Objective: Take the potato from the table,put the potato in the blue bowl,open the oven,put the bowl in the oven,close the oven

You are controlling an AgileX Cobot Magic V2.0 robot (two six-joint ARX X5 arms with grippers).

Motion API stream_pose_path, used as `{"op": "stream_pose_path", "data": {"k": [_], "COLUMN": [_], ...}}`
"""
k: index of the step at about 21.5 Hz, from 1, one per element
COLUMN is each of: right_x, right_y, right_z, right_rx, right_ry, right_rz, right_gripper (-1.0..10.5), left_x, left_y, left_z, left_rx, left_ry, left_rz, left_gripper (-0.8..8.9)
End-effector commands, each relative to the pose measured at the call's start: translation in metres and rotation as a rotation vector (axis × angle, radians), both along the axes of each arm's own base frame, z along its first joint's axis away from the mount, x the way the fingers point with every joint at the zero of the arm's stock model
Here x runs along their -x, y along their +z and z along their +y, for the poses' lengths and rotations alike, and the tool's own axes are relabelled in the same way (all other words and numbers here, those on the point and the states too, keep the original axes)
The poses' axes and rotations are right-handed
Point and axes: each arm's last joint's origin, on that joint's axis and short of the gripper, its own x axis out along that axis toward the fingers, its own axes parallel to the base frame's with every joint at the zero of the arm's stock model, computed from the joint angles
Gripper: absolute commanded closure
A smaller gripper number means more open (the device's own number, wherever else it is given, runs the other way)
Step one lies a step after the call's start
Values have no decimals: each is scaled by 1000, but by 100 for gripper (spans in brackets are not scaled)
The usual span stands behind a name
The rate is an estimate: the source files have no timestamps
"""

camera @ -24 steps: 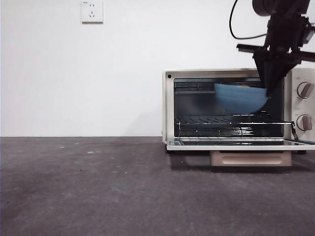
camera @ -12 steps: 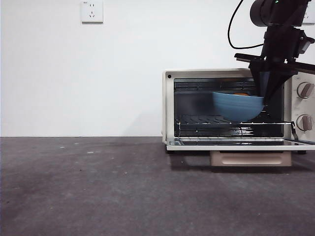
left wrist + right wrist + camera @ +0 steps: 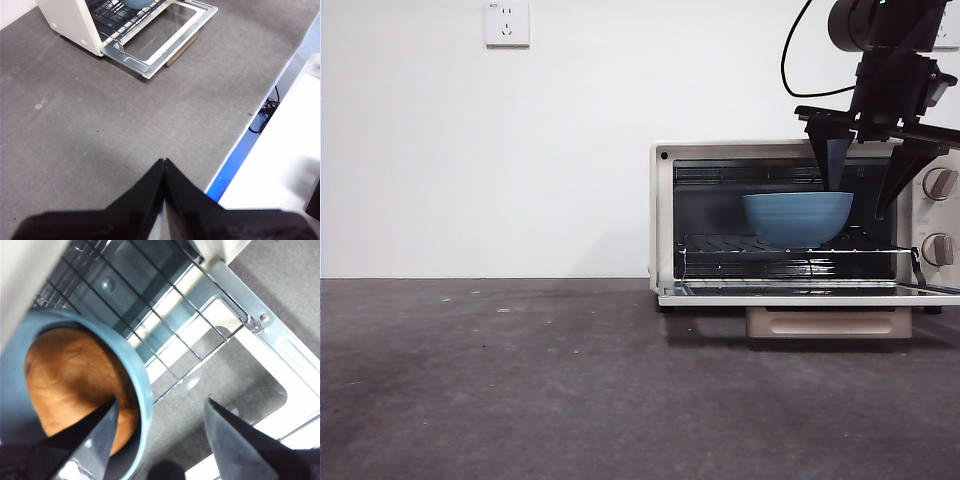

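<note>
The blue bowl [image 3: 797, 218] sits level on the oven [image 3: 665, 215] rack with the potato [image 3: 75, 385] inside, so the load is delivered; the right gripper [image 3: 865, 200] straddles its right rim with jaws apart, apparently releasing. The left gripper [image 3: 164, 170] waits over the table [image 3: 100, 130], jaws together.

We see the table [image 3: 520, 380] as dull, rough grey with tiny specks. The oven [image 3: 663, 215] has a smooth, cream painted shell, and its open door [image 3: 159, 37] is shiny silver metal around clear glass. Its wire rack [image 3: 150, 315] is thin, bright metal. The blue bowl [image 3: 797, 218] looks smooth and matt, with faint lines around it. The potato [image 3: 75, 380] has dull, slightly bumpy orange-brown skin. The right gripper [image 3: 162, 427] has smooth black jaws with a soft shine.
</note>
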Motion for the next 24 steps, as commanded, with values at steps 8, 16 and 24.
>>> {"op": "stream_pose_path", "data": {"k": [8,16,24], "right_x": [25,94,182], "right_y": [51,131,170], "right_z": [-3,-15,-34], "right_rx": [41,229,504], "right_ry": [127,391,440], "right_rz": [-183,-471,-460], "right_gripper": [663,657,665], "left_x": [0,-15,-44], "left_y": [-1,-4,-7], "left_z": [-1,-29,-91], "left_rx": [6,-111,-134], "left_ry": [11,13,-22], "left_rz": [6,11,-11], "left_gripper": [819,819,820]}}
